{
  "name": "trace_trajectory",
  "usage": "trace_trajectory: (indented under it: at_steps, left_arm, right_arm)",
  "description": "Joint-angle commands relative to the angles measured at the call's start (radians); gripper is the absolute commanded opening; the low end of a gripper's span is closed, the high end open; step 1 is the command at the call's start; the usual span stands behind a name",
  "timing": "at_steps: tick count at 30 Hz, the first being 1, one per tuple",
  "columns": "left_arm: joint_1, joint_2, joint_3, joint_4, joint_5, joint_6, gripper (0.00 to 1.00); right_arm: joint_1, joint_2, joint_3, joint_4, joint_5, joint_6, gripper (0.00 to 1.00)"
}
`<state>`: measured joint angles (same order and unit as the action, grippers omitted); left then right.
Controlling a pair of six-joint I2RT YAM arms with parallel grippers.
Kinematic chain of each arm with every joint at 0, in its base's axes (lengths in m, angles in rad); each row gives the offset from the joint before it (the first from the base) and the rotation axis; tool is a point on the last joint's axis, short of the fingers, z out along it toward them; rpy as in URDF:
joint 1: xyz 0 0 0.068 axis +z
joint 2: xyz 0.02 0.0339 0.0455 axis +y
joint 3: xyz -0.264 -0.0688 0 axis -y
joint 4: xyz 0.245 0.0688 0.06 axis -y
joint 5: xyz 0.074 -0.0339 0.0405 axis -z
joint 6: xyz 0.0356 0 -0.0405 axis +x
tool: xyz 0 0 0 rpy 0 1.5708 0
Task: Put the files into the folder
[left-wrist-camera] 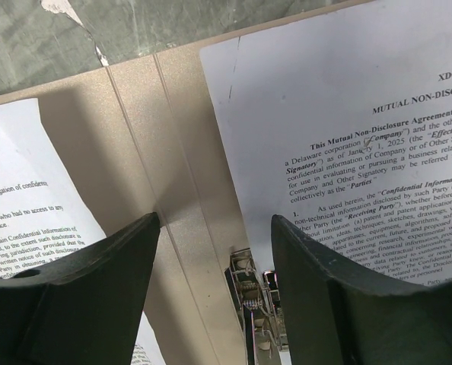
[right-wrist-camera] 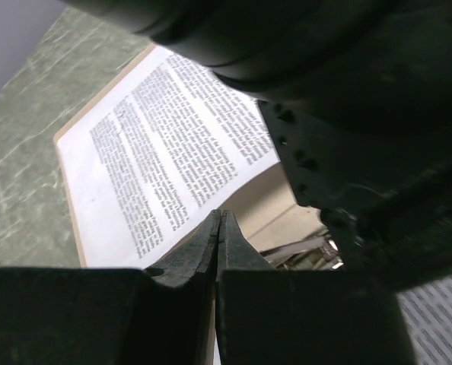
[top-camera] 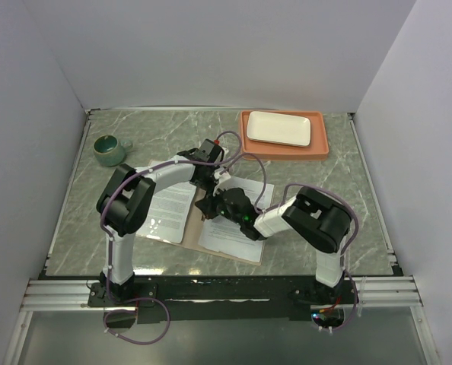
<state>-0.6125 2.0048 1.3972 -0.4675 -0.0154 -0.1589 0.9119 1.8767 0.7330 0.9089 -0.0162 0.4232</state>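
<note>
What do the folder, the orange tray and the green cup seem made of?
The folder looks like thin matte cardboard: dull tan surface, pressed creases. The orange tray is perhaps plastic: even colour, rounded corners. The green cup is probably glazed ceramic: thick wall, though too small to confirm.

The headed sheet [left-wrist-camera: 348,114] on the folder [left-wrist-camera: 157,152] read "MUTUAL NON-DISCLOS", cut off by the frame, under "XDOF,". Its body gave "This Mutual Non-Disclosure Agreement", "a Delaware corporation" and "January 1, 2025". The second sheet [left-wrist-camera: 20,205], across the folder's crease, showed "obligation of confidence".
</note>
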Motion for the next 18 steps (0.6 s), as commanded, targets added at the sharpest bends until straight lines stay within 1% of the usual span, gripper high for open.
trace_trajectory:
  at_steps: [1,18]
  left_arm:
    - [-0.007,0.009,-0.035,-0.016,0.019,-0.011,0.66]
    - [-0.006,0.006,-0.053,-0.007,0.019,-0.004,0.65]
  right_arm:
    - [0.005,0.027,0.034,0.038,-0.108,-0.035,0.0]
    - [-0.002,0.062,0.006,-0.019,-0.151,-0.011,0.0]
